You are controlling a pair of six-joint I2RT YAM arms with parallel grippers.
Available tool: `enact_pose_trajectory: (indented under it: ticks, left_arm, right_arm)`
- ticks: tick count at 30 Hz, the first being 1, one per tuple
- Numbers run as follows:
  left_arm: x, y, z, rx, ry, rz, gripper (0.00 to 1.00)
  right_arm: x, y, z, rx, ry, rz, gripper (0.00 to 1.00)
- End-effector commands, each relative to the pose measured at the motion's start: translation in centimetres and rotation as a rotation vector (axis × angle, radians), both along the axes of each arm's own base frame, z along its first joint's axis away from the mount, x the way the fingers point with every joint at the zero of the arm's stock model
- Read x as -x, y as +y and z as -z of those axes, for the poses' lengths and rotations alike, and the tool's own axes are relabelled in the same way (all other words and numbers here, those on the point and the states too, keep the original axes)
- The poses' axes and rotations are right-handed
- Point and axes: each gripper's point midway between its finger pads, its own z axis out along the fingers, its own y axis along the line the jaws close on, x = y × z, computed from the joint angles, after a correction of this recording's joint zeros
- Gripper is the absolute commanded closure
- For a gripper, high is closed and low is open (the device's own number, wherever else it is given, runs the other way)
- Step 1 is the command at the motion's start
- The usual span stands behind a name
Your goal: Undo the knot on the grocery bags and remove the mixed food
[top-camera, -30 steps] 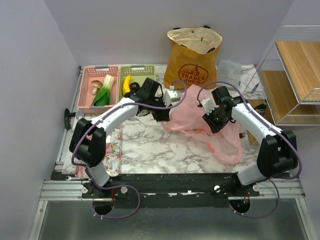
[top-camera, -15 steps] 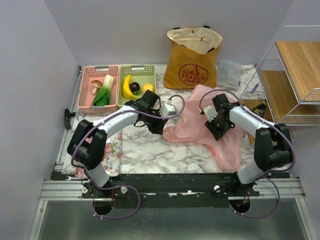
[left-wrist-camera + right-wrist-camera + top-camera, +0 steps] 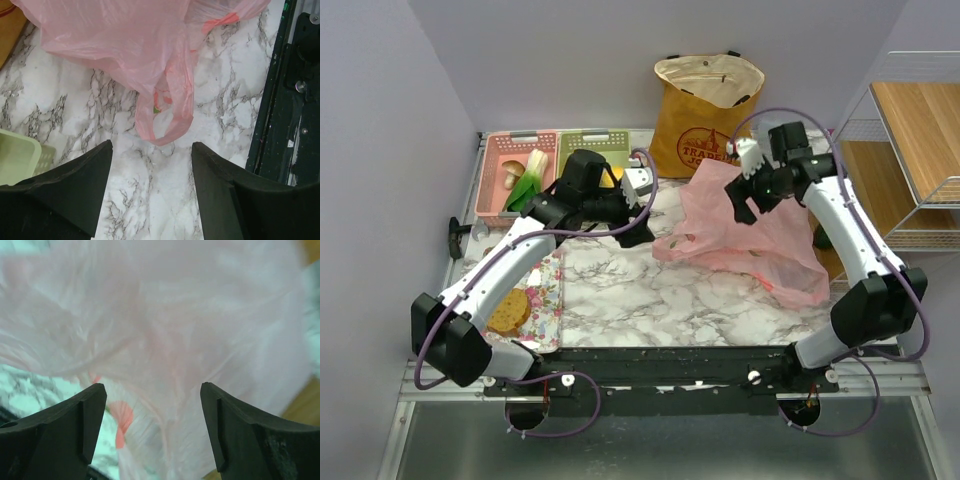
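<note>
On the marble table (image 3: 620,300) the pink bag (image 3: 760,245) is lying at three o'clock; the left gripper (image 3: 151,146) and right gripper (image 3: 152,386) are gaping, empty.

The top view is brightly and evenly lit from above. Everything in it is seen sharp, and only soft, pale shadows are cast on the marble table (image 3: 620,290). In the left wrist view the pink bag (image 3: 125,45) is sharp, and light is let through its thin skin. A faint shadow is thrown under its loop. The right wrist view is badly blurred: the bag is smeared and washed out, the table is tinted green, and only the black fingers (image 3: 65,425) are seen fairly clear.
</note>
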Motion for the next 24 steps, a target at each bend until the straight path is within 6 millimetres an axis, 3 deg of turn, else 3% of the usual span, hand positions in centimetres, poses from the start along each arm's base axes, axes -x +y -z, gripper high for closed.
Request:
enact_pose_trajectory:
  ticks: [1, 4, 6, 8, 11, 14, 17, 24]
  left_arm:
    - [1.8, 1.6, -0.9, 0.0, 0.001, 0.007, 0.34]
    - [1.8, 2.5, -0.9, -0.013, 0.004, -0.014, 0.33]
    - [1.6, 2.9, -1.0, -0.014, 0.007, -0.034, 0.33]
    - [1.5, 3.2, -1.1, -0.012, 0.009, -0.046, 0.33]
    - [1.3, 3.4, -1.4, -0.019, -0.001, -0.061, 0.33]
    - [1.2, 3.9, -1.5, -0.032, -0.019, -0.076, 0.33]
    - [1.2, 4.6, -1.4, -0.047, -0.032, -0.09, 0.33]
    - [1.4, 5.4, -0.3, -0.068, -0.022, -0.11, 0.33]
  right_arm:
    - [-2.6, 2.6, -10.2, -0.164, -0.251, -0.039, 0.14]
    - [-6.9, 3.5, -15.7, -0.241, -0.449, 0.024, 0.11]
    - [-9.7, 4.0, -18.3, -0.287, -0.559, 0.05, 0.08]
    - [-12.6, 4.6, -19.9, -0.319, -0.636, 0.062, 0.07]
    - [-16.3, 5.4, -20.4, -0.337, -0.657, 0.073, 0.07]
    - [-18.7, 6.6, -19.6, -0.363, -0.62, 0.065, 0.06]
    - [-19.8, 7.5, -18.6, -0.384, -0.599, 0.044, 0.06]
    - [-22.3, 7.6, -12.0, -0.275, -0.54, 0.033, 0.09]
